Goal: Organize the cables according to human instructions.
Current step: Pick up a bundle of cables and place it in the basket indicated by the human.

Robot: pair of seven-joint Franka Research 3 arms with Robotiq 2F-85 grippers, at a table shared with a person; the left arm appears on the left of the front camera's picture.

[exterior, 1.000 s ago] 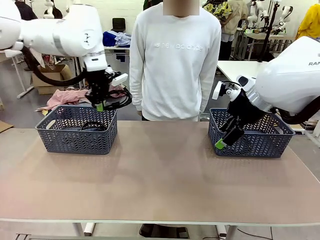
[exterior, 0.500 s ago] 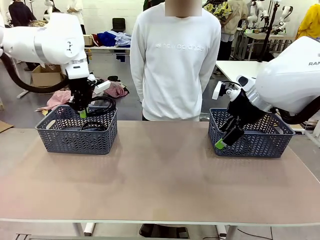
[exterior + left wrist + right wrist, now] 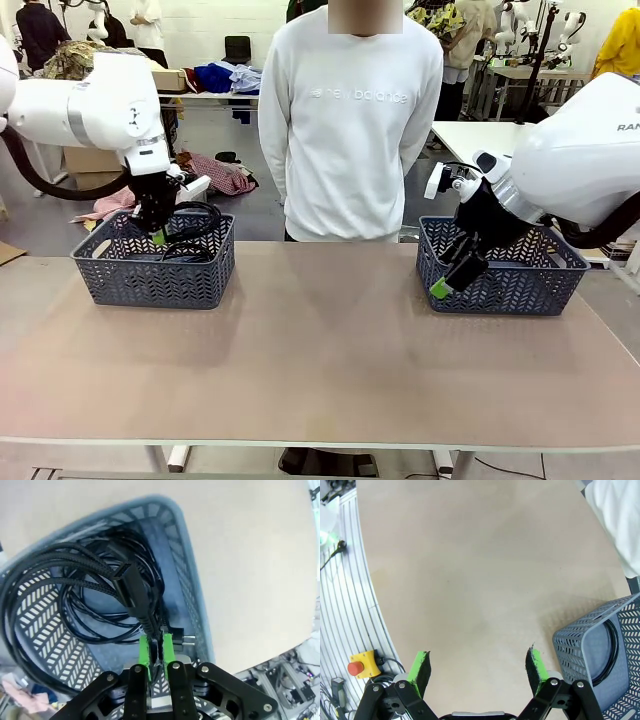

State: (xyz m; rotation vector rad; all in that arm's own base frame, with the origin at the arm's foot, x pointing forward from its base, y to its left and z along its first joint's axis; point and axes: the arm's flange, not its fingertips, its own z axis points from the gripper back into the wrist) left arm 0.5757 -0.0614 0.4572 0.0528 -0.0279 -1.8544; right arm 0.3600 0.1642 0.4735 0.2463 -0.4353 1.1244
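The left tool [image 3: 156,652] is closed on a black cable [image 3: 131,592] and holds it over the left basket [image 3: 150,270], where more cables [image 3: 95,625] lie coiled. The right tool [image 3: 477,665] is wide open above the counter [image 3: 470,580], beside the right basket [image 3: 510,285].

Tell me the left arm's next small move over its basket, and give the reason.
Probably open the fingers and let go. The left gripper is shut on a cable whose loops already hang inside the left basket, over other cables lying on its floor. Nothing seems left to carry. The right gripper is open, beside the right basket.
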